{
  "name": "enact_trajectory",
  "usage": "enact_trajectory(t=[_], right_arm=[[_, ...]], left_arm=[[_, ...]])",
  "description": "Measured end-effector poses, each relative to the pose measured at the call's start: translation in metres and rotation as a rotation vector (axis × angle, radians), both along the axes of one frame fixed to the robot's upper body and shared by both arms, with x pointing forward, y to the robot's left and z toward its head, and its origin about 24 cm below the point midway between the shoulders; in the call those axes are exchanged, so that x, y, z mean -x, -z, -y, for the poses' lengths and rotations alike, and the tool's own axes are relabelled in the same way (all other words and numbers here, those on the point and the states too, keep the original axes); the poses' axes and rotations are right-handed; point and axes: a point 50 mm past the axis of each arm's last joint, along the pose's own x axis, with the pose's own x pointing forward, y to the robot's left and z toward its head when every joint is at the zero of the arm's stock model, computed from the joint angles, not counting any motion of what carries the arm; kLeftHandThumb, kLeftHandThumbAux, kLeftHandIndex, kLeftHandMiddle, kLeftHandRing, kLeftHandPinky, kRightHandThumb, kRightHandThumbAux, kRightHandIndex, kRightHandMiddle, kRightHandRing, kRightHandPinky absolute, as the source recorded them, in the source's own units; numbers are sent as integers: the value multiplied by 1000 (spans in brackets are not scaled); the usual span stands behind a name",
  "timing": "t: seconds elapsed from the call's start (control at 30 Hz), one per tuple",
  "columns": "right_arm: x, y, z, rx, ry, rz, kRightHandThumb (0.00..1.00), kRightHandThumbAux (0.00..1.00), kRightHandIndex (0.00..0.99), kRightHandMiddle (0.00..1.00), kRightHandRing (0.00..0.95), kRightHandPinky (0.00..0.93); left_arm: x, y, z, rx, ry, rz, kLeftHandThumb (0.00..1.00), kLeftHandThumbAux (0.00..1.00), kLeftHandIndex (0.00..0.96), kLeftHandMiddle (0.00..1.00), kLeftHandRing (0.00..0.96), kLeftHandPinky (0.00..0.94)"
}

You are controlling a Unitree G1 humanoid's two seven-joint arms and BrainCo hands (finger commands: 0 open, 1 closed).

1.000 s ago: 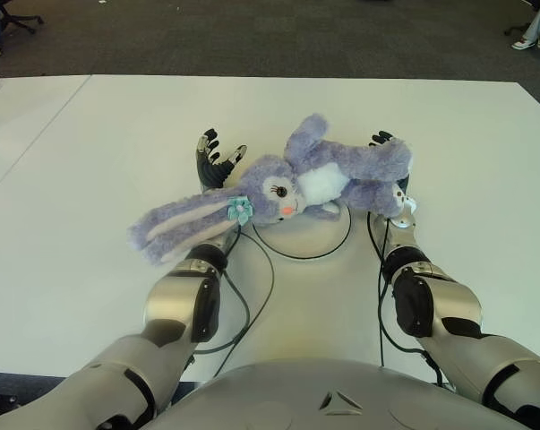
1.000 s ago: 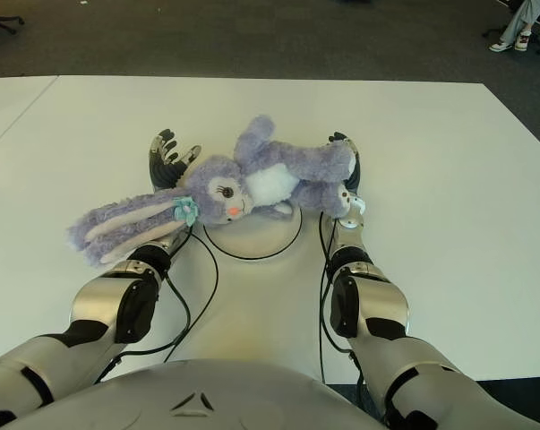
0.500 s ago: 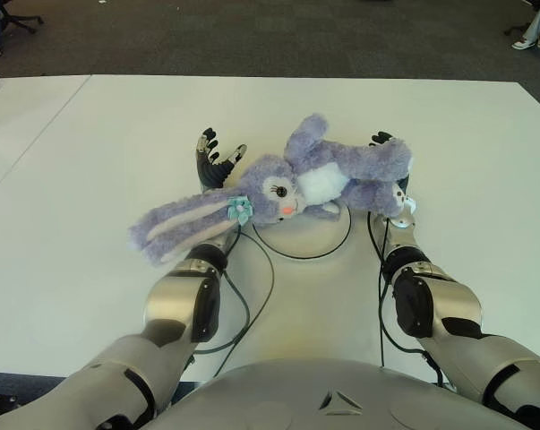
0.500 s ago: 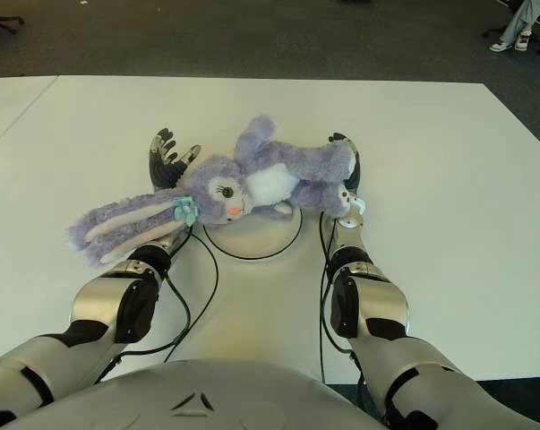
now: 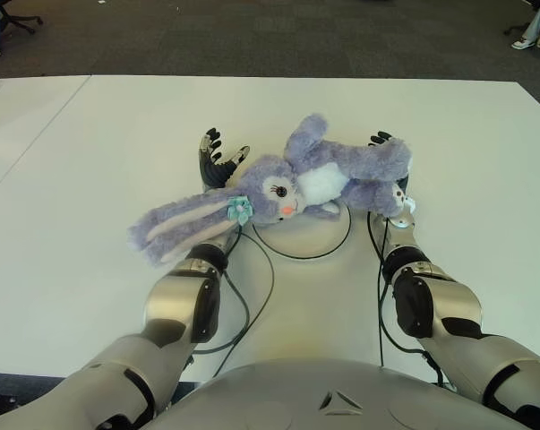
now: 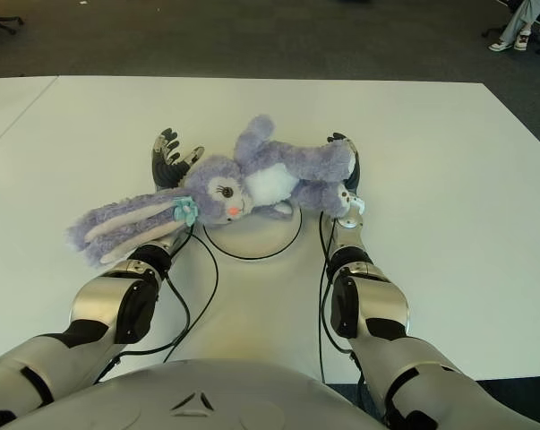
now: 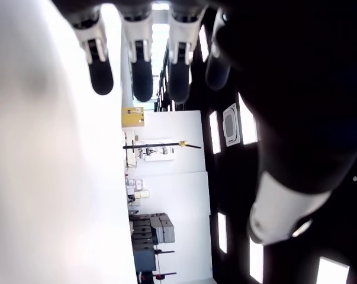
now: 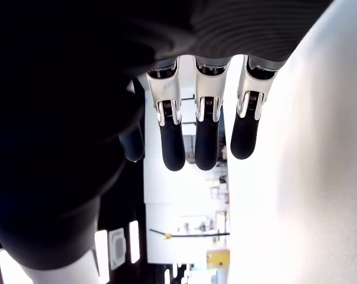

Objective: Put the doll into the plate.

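1. The broad white table (image 5: 99,134) carries everything.
2. The purple plush rabbit doll (image 5: 319,175) spans both hands, its body above the round white dark-rimmed plate (image 5: 304,237) and ears trailing past the left hand; lowering and release look unfinished.
3. The left hand (image 5: 214,161) shows behind its head, fingers spread.
4. The right hand (image 5: 390,175) flanks its legs, fingers straight.

We note the doll (image 5: 296,184) lying crosswise over the far rim of the plate (image 5: 304,235) on the table (image 5: 117,134), ears trailing past the plate to the left, with the left hand (image 5: 218,161) behind its head and the right hand (image 5: 395,179) at its right end.
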Motion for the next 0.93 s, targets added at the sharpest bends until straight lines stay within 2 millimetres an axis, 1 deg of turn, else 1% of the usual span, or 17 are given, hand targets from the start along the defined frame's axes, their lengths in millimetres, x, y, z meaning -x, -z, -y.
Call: enact_trajectory(t=[0.43, 0.67, 0.8, 0.93], right_arm=[[0, 0, 0, -1, 0, 0, 22, 857, 187, 234, 216, 222], [0, 0, 0, -2, 1, 0, 29, 848, 199, 239, 224, 224], [0, 0, 0, -3, 2, 0, 28, 840, 204, 244, 230, 246], [0, 0, 0, -4, 3, 0, 41, 845, 207, 247, 231, 238]], left_arm=[[0, 0, 1, -11, 4, -3, 0, 791, 156, 173, 154, 157], [0, 0, 1, -12, 5, -3, 0, 810, 165, 185, 161, 169], [0, 0, 1, -17, 8, -5, 0, 807, 171, 183, 156, 148], [0, 0, 1, -19, 9, -6, 0, 801, 166, 176, 149, 155]])
